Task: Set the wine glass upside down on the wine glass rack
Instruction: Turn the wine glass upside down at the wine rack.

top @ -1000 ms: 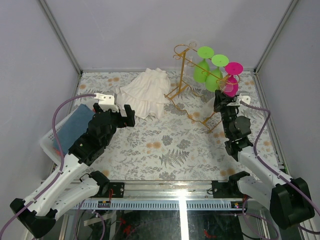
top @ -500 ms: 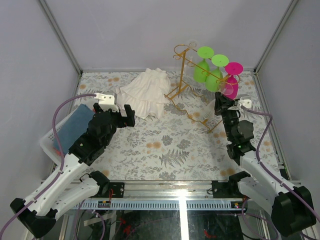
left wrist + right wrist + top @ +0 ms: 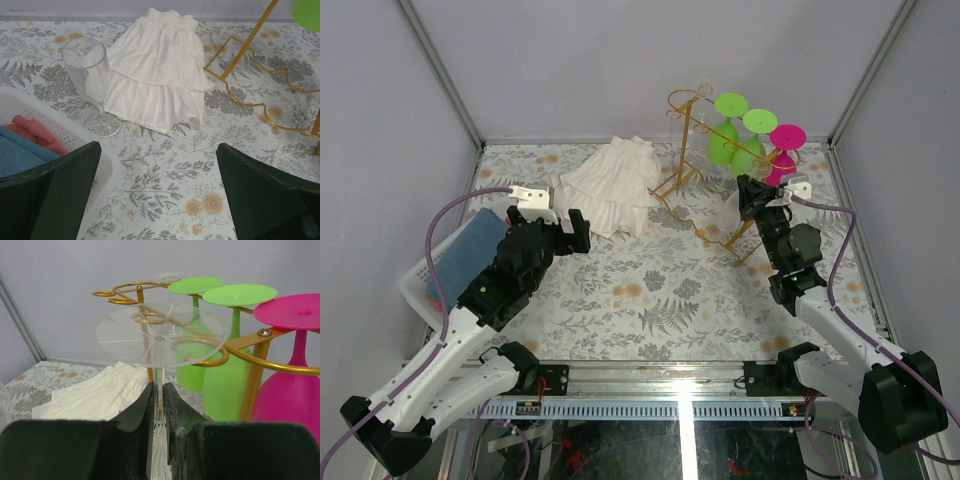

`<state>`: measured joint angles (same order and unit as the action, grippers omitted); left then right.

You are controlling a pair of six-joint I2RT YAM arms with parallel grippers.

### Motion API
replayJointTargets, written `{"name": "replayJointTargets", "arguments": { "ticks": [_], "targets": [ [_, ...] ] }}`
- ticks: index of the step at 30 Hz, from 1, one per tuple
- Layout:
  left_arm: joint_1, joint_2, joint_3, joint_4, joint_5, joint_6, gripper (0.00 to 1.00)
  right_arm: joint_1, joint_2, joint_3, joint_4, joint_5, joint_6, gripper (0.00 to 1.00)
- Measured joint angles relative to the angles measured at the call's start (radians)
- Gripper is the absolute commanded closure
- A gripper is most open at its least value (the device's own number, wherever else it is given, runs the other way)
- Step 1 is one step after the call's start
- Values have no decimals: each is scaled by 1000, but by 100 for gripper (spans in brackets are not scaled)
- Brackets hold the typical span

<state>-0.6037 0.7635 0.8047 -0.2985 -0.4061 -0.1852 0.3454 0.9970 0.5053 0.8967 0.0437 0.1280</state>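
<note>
Your right gripper [image 3: 159, 396] is clamped on the stem of the clear wine glass [image 3: 160, 337]. The glass is upside down: its round foot is above the fingers and its bowl is below them, hidden from the wrist view. Just beyond the foot is the gold wine glass rack [image 3: 253, 380]. One curled rail end shows through the foot, but you cannot tell from these views if they touch. To the right of your fingers two green glasses [image 3: 222, 390] and one pink glass [image 3: 287, 400] hang on the rack, foot up. Far beyond the fingers and to their left, a white cloth [image 3: 100, 395] lies on the table.

Your left gripper [image 3: 157, 147] has its fingers wide apart and holds nothing; it is above the flowered table [image 3: 165, 200]. Close at its left finger is the white basket [image 3: 50, 127], with a blue cloth [image 3: 15, 155] and a pink cloth [image 3: 35, 132] inside. A little beyond that finger, a second clear glass [image 3: 90, 75] stands upright, just beside the basket and against the edge of the white cloth. Farther, to the right, is the foot of the rack
</note>
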Motion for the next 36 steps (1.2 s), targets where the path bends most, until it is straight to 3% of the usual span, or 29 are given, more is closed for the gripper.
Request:
{"name": "replayJointTargets", "arguments": {
  "ticks": [24,36],
  "targets": [
    [4,0,0,0,0,0,0,0,37,42,-51,174,13,98],
    [5,6,0,0,1,0,0,0,11,19,-48,185,13,97]
  ]
}}
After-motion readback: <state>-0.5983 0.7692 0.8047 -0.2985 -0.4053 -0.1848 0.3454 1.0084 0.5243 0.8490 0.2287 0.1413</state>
